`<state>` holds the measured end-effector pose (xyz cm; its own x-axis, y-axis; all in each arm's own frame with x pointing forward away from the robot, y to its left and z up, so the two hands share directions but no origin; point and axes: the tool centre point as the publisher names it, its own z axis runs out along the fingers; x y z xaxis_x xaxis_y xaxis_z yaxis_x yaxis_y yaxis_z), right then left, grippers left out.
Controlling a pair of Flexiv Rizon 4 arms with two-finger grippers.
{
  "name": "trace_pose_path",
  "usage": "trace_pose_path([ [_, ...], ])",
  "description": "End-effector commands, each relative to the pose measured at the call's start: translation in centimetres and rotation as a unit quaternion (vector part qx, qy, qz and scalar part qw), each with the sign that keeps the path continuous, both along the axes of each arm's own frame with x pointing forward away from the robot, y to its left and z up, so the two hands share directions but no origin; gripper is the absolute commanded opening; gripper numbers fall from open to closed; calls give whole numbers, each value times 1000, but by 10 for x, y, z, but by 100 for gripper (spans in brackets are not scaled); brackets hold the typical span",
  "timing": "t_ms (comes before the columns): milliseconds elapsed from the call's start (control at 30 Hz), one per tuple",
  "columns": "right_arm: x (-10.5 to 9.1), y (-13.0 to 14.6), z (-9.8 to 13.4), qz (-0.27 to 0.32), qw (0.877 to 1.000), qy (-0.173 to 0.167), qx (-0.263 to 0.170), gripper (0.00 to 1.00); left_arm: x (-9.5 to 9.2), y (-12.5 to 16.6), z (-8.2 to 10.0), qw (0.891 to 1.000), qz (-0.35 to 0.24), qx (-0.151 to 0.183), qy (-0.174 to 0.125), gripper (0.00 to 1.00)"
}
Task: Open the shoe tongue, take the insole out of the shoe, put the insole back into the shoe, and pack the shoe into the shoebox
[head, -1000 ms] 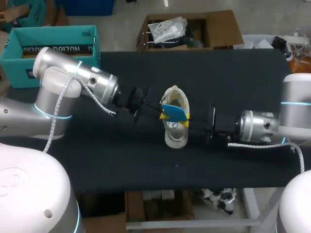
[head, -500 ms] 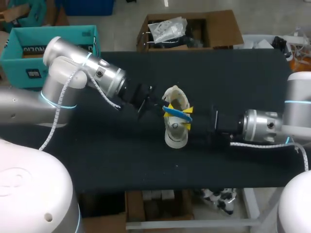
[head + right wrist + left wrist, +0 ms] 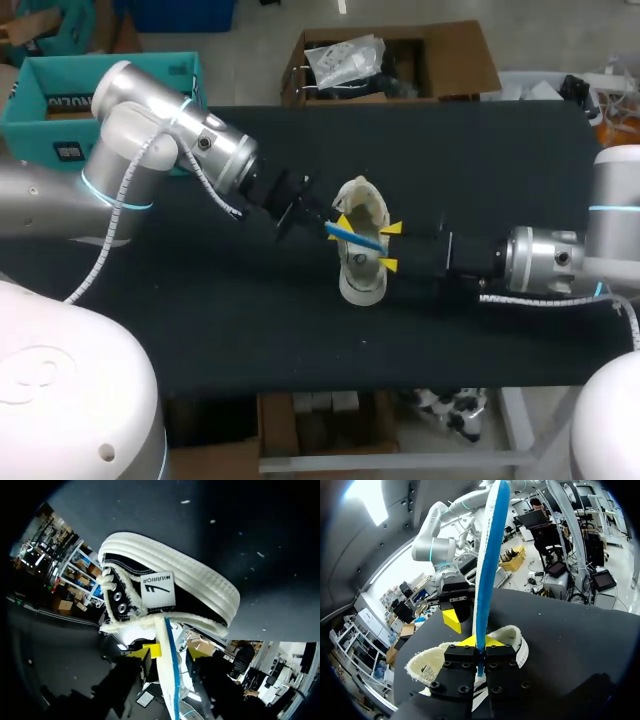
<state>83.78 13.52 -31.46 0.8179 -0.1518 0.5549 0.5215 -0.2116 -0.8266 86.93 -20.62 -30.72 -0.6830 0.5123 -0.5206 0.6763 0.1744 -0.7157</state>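
White tag with black letters and a curved mark on the side of the shoe [image 3: 159, 589], clear in the right wrist view, pale letters upside down on a dark strip inside the teal shoebox [image 3: 120, 101], small black sticker on its front, too tiny to read

shoe [image 3: 361, 282] — fleecy lining, ribbed rubber sole; insole [image 3: 352, 237] — fleecy top; table [image 3: 250, 335] — matt

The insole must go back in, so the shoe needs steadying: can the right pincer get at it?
Not yet: the right pincer stands open beside the shoe with the insole's end between its fingers, in the way. The left pincer holds the insole over the shoe's opening.
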Motion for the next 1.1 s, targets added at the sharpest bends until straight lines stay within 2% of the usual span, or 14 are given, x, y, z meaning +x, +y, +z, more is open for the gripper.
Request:
trace_pose_path([
  [33, 3, 5, -2, 2, 1000, 0, 1, 43, 1, 0, -2, 1000, -2, -2, 1, 0],
  [233, 2, 11, -2, 6, 1000, -1, -5, 45, 4, -4, -9, 1000, -8, 9, 4, 0],
  [333, 2, 12, -5, 2, 1000, -2, -9, 41, 8, -5, -14, 1000, -7, 13, 5, 0],
  [367, 3, 12, -6, 1, 1000, -2, -10, 36, 9, -5, -15, 1000, -5, 14, 6, 0],
  [400, 3, 12, -6, -2, 1000, -5, -10, 25, 10, -5, -16, 1000, -5, 15, 6, 0],
  [433, 4, 12, -7, -5, 1000, -9, -16, 20, 11, -5, -17, 1000, -4, 16, 6, 0],
  [500, 5, 12, -8, -10, 1000, -17, -18, 2, 13, -5, -18, 1000, -3, 16, 4, 0],
  [533, 6, 12, -9, -12, 999, -22, -24, 0, 15, -6, -19, 1000, -2, 16, 4, 0],
  [833, 14, 12, -18, -26, 997, -64, -40, 0, 24, -9, -24, 1000, 6, 14, -3, 0],
  [1100, 18, 13, -30, -23, 996, -68, -53, 0, 30, -11, -31, 1000, 12, 13, -1, 0],
])
